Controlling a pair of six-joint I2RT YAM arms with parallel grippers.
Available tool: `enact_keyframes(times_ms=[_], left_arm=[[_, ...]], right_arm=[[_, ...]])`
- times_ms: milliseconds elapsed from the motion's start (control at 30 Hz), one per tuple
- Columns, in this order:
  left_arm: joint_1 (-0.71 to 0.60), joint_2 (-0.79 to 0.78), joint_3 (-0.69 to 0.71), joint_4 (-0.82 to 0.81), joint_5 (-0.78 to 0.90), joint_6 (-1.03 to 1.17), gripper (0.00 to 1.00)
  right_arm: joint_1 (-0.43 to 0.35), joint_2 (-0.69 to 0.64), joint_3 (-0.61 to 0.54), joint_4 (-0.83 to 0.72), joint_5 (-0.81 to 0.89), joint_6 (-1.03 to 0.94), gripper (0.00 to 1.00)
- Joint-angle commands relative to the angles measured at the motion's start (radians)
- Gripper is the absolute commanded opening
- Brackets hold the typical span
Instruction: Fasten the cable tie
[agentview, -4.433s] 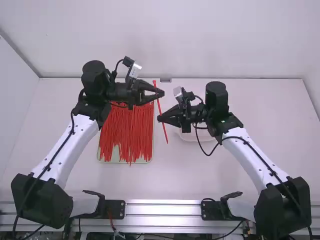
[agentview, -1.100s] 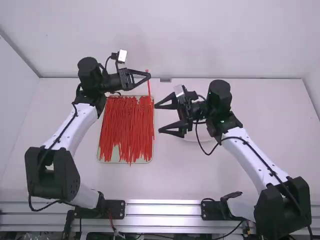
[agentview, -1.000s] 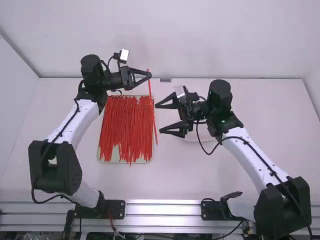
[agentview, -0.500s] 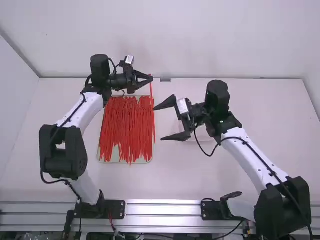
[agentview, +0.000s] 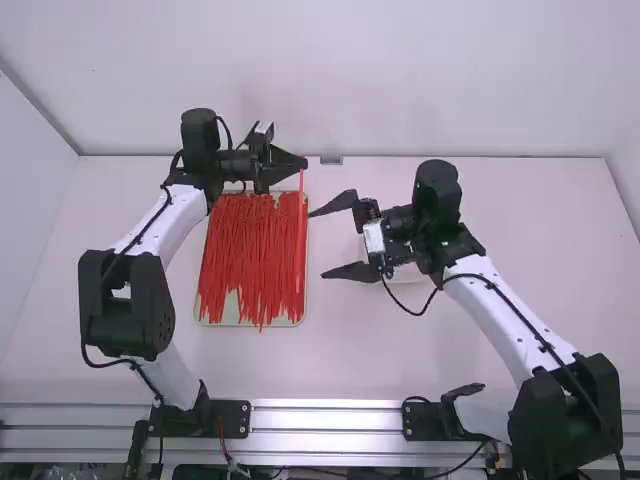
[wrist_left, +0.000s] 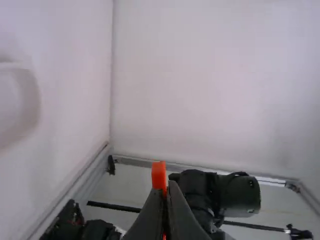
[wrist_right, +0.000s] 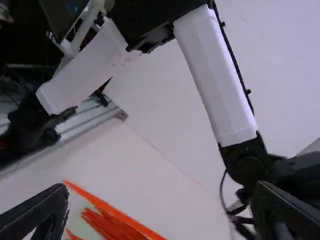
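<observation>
My left gripper (agentview: 293, 163) is at the back of the table, above the far right corner of the tray, and is shut on a single red cable tie (agentview: 301, 180). The tie hangs down from it along the pile's right edge. In the left wrist view the tie's end (wrist_left: 159, 174) sticks up from between the closed fingers of that gripper (wrist_left: 165, 189). My right gripper (agentview: 336, 237) is right of the tray with its fingers spread wide and nothing between them, a little apart from the tie. In the right wrist view the two fingers of this gripper (wrist_right: 160, 220) stand far apart.
A heap of red cable ties (agentview: 254, 252) lies on a pale tray (agentview: 250, 322) left of the middle; its edge is the red ties (wrist_right: 107, 222) in the right wrist view. A white dish (agentview: 392, 277) sits under the right wrist. The left arm (wrist_right: 215, 85) crosses the right wrist view.
The right gripper has gone from closed by the tie to wide open, and its wrist has turned. The left gripper has carried the tie back toward the far wall.
</observation>
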Motion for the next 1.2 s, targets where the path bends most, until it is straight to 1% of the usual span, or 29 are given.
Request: enact_keyframes(times_ms=[0, 33, 67, 100, 133, 233, 300, 500, 633, 667, 700, 733, 833, 867, 900, 967, 1000, 1033, 1167], left_arm=[[0.006, -0.005, 0.019, 0.002, 0.009, -0.079, 0.02], [0.006, -0.005, 0.019, -0.002, 0.003, -0.079, 0.02], [0.006, -0.005, 0.019, -0.003, 0.002, -0.079, 0.02], [0.006, -0.005, 0.019, -0.021, -0.014, -0.079, 0.04], [0.006, -0.005, 0.019, -0.045, -0.030, -0.080, 0.02], [0.004, -0.005, 0.019, -0.059, -0.051, -0.098, 0.02], [-0.006, -0.005, 0.019, -0.058, -0.055, -0.101, 0.02], [-0.027, -0.005, 0.018, -0.099, -0.132, -0.093, 0.01], [-0.041, -0.005, 0.018, -0.099, -0.155, -0.093, 0.01], [-0.041, -0.005, 0.018, -0.099, -0.157, -0.093, 0.01], [-0.040, -0.005, 0.018, -0.096, -0.158, -0.093, 0.01], [-0.041, -0.005, 0.018, -0.087, -0.158, -0.090, 0.02], [-0.049, -0.005, 0.018, -0.092, -0.158, -0.070, 0.01], [-0.051, -0.005, 0.018, -0.092, -0.157, -0.064, 0.01], [-0.051, -0.005, 0.017, -0.092, -0.157, -0.060, 0.01], [-0.052, -0.005, 0.014, -0.093, -0.154, -0.039, 0.01], [-0.053, -0.005, 0.010, -0.095, -0.156, -0.033, 0.01], [-0.053, -0.005, 0.005, -0.095, -0.158, -0.033, 0.01], [-0.053, -0.005, -0.015, -0.076, -0.152, -0.026, 0.01]], right_arm=[[0.002, 0.002, -0.004, 0.003, -0.018, -0.287, 0.98], [0.002, 0.002, -0.014, 0.003, -0.017, -0.355, 0.98], [0.002, 0.002, -0.016, 0.003, -0.017, -0.370, 0.98], [0.003, 0.002, -0.032, 0.003, -0.017, -0.470, 0.98], [0.002, 0.002, -0.049, 0.003, -0.015, -0.567, 0.98], [0.002, 0.002, -0.088, 0.006, 0.007, -0.719, 0.98], [0.002, 0.002, -0.101, 0.006, 0.018, -0.748, 0.98], [0.002, 0.002, -0.110, 0.011, 0.016, -0.747, 0.98], [0.002, 0.002, -0.110, 0.024, 0.028, -0.746, 0.98], [0.003, 0.002, -0.110, 0.027, 0.028, -0.742, 1.00], [0.002, 0.002, -0.110, 0.031, 0.027, -0.737, 0.99], [0.002, 0.002, -0.110, 0.037, 0.023, -0.732, 0.93], [0.002, 0.002, -0.110, 0.037, 0.021, -0.740, 0.84], [0.002, 0.002, -0.110, 0.037, 0.021, -0.739, 0.79], [0.002, 0.002, -0.110, 0.036, 0.021, -0.739, 0.78], [0.002, 0.002, -0.110, 0.036, 0.020, -0.739, 0.48], [0.002, 0.002, -0.110, 0.037, 0.020, -0.735, 0.38], [0.003, 0.002, -0.110, 0.037, 0.020, -0.732, 0.35], [0.011, 0.002, -0.110, 0.037, 0.032, -0.732, 0.35]])
